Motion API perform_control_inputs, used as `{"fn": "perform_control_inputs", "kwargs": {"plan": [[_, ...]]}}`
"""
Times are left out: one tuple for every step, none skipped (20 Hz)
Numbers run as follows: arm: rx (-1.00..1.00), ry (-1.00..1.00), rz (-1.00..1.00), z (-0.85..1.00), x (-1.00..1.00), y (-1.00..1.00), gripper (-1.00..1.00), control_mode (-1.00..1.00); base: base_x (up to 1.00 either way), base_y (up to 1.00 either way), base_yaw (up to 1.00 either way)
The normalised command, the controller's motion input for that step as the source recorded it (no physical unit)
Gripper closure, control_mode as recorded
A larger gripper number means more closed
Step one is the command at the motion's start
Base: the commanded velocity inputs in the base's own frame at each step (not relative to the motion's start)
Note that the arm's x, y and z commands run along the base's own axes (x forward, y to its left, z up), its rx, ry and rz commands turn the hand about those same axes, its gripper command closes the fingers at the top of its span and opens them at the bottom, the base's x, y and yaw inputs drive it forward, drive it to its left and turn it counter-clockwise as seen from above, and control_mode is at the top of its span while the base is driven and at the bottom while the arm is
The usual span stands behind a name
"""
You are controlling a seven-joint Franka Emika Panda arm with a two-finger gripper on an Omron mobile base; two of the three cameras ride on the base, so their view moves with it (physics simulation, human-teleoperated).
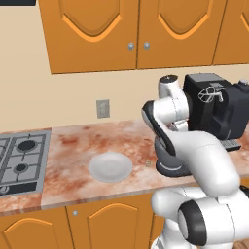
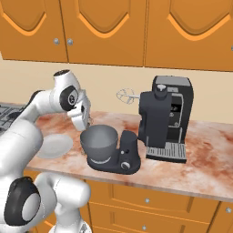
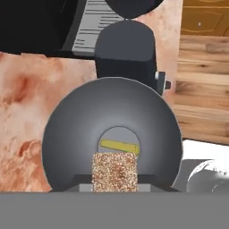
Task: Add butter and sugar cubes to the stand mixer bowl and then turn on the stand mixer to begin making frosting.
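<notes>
Butter [image 3: 119, 146]: one thin yellow stick, lying flat on the floor of the mixer bowl [image 3: 71, 129]; this item counts as delivered. Sugar cube, held [image 3: 115, 172]: one speckled beige cube clamped between the tips of the end effector [image 3: 115, 187], poised directly above the bowl's opening and just over the butter in the hand view; not yet let go. Sugar cube, second [image 1: 148, 164]: a tiny pale speck on the surface between the white plate [image 1: 111, 167] and the mixer's base looks to be the other cube, too small to confirm; if so, it remains to be fetched. Plate: bare, nothing left on it. Bowl: deep grey metal, seated on the stand mixer [image 2: 127, 157] base; in the right base view the end effector [image 2: 86, 122] hangs at its near-left rim. Mixer head: tilted back against the boxy black coffee machine [image 2: 170, 118], with the wire whisk [image 2: 126, 96] raised clear of the bowl. Judged progress: butter step complete; first sugar cube one release away from complete; second cube and the switching-on of the mixer outstanding. No sign in these pictures that the mixer is running. Next need, as a judgement: part the fingers so the cube drops inside the rim, then return for the remaining cube.
</notes>
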Motion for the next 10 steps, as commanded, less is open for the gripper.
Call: {"fn": "perform_control_inputs", "kwargs": {"plan": [[0.08, 0.07, 0.19, -0.34, 0.0, -0.37, 1.0, -1.0, 0.0, 0.0, 0.0], [0.07, 0.13, 0.2, -0.31, -0.01, -0.3, 1.0, -1.0, 0.0, 0.0, 0.0], [0.05, 0.11, 0.19, -0.41, 0.0, -0.22, 1.0, -1.0, 0.0, 0.0, 0.0], [0.07, 0.07, 0.18, -0.38, 0.0, -0.27, 1.0, -1.0, 0.0, 0.0, 0.0], [0.07, 0.06, 0.16, -0.53, 0.05, -0.15, 1.0, -1.0, 0.0, 0.0, 0.0], [0.03, 0.13, 0.2, -0.45, 0.12, 0.0, 1.0, -1.0, 0.0, 0.0, 0.0], [0.06, 0.13, 0.23, -0.44, 0.03, -0.09, 1.0, -1.0, 0.0, 0.0, 0.0], [0.06, 0.12, 0.25, -0.5, 0.0, -0.19, 1.0, -1.0, 0.0, 0.0, 0.0], [0.02, 0.12, 0.21, -0.52, 0.02, -0.05, 1.0, -1.0, 0.0, 0.0, 0.0], [0.01, 0.11, 0.22, -0.54, 0.0, -0.21, 1.0, -1.0, 0.0, 0.0, 0.0]]}}
